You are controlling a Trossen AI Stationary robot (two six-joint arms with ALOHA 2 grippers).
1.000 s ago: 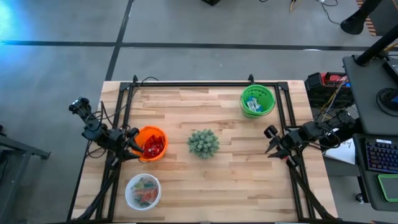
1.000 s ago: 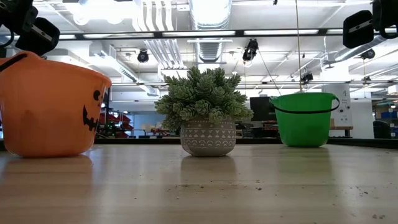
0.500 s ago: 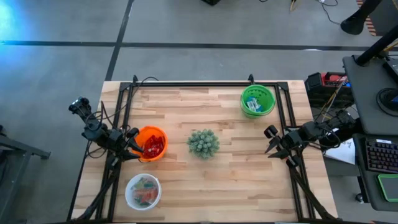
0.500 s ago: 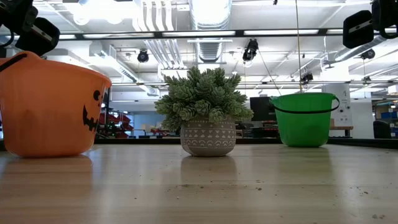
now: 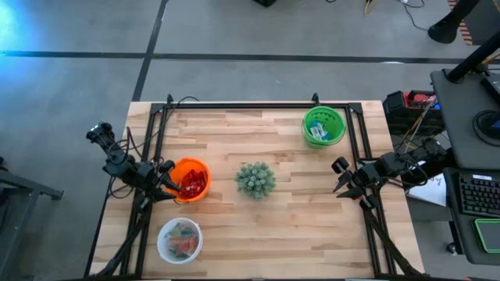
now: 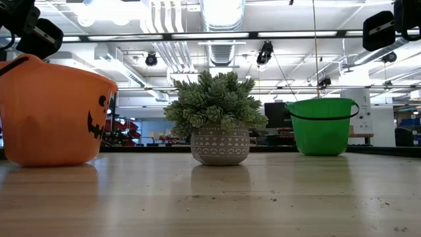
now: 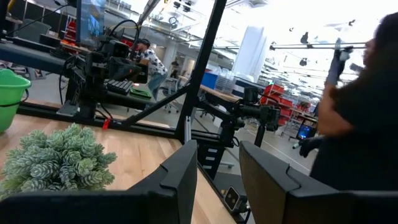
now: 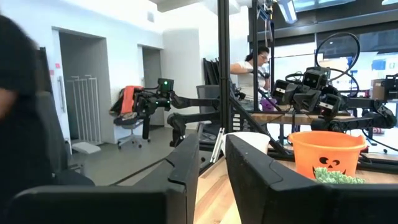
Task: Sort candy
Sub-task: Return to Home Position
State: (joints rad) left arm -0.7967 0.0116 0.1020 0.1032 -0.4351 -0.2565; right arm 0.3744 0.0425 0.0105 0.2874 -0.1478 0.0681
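Seen from above, the left claw (image 5: 166,186) is hovering at the 9 o'clock edge of the wooden surface (image 5: 289,226), just beside the orange bucket (image 5: 184,162), its fingers (image 7: 180,180) standing slightly apart and gripping nothing. The right claw (image 5: 341,178) is waiting at the 3 o'clock edge, likewise parted and empty. Red candy (image 5: 193,183) is lying in the orange bucket, blue-and-white candy (image 5: 316,133) in the green bucket (image 5: 334,115) at 1 o'clock, mixed candy (image 5: 181,242) in the white bucket (image 5: 160,238) at 7 o'clock. The potted plant (image 5: 255,179) is sitting in the middle.
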